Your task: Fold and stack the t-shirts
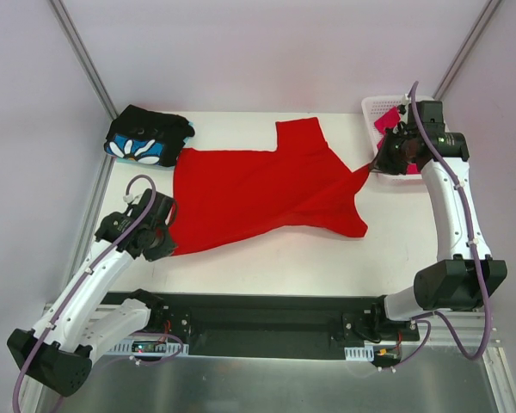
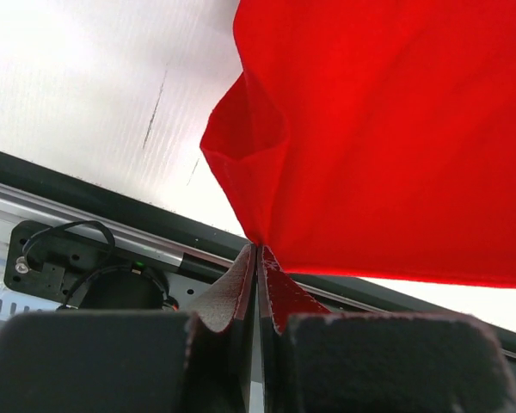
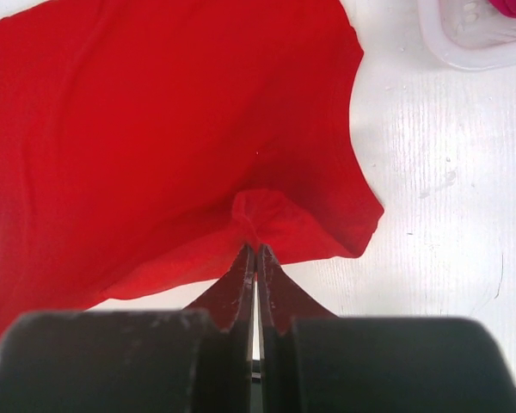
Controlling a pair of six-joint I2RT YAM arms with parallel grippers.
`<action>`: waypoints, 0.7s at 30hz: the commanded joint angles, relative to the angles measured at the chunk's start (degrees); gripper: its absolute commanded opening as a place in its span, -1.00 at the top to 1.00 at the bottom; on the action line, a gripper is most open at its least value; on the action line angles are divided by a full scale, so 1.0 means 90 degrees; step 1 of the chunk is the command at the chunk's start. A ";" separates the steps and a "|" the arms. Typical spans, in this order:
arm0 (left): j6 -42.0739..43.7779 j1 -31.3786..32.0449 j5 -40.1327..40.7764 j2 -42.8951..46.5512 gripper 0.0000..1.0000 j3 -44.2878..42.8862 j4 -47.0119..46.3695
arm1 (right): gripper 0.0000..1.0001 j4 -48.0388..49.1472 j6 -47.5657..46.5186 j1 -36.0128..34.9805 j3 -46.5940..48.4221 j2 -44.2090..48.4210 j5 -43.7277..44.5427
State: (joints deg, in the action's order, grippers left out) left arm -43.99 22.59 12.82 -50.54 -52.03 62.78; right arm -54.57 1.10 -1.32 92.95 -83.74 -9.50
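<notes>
Left pincer [image 2: 256, 258] and right pincer [image 3: 255, 254] pinch the red t-shirt [image 1: 258, 185] (stretched between them)

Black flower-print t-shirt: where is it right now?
In the top view the black t-shirt sits at the far left corner of the table, just left of the spread red t-shirt and beyond the left gripper.

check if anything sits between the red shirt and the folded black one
Nothing visible. The red t-shirt, pinched by left gripper and right gripper, spreads right up to the black t-shirt at the far left.
</notes>
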 commanded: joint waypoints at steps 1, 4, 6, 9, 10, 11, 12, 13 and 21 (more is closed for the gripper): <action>-0.0034 0.0049 0.0197 -0.0018 1.00 0.0020 0.0339 | 0.99 -0.0236 -0.0093 0.0020 0.0249 0.0194 -0.0019; -0.0015 0.0049 0.0177 -0.0087 1.00 0.0010 0.0280 | 0.99 -0.0236 -0.0093 0.0030 0.0239 0.0194 -0.0009; 0.0024 0.0049 0.0168 -0.0165 1.00 0.0019 0.0192 | 0.99 -0.0207 -0.0084 0.0030 0.0249 0.0155 -0.0009; 0.0141 0.0049 0.0206 -0.0331 1.00 0.0010 0.0046 | 0.99 -0.0197 -0.0084 0.0039 0.0336 0.0047 -0.0019; 0.0151 0.0049 0.0284 -0.0457 1.00 0.0010 -0.0003 | 0.99 -0.0207 -0.0084 0.0020 0.0366 0.0009 -0.0029; 0.0161 0.0049 0.0323 -0.0497 1.00 0.0010 -0.0052 | 0.99 -0.0226 -0.0093 0.0030 0.0472 -0.0002 -0.0038; 0.0209 0.0049 0.0353 -0.0546 1.00 -0.0010 -0.0188 | 0.99 -0.0275 -0.0084 0.0030 0.0512 -0.0011 -0.0068; 0.0219 0.0049 0.0401 -0.0536 1.00 -0.0058 -0.0266 | 0.99 -0.0285 -0.0093 0.0030 0.0551 -0.0002 -0.0145; 0.0853 -0.0049 0.0441 -0.1227 1.00 -0.0526 -0.1312 | 0.99 -0.0519 -0.0054 -0.0253 0.0269 0.0826 -0.0576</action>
State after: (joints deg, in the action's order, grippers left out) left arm -40.93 22.46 15.40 -56.84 -52.58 55.57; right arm -57.65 0.95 -1.87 95.79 -82.74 -12.78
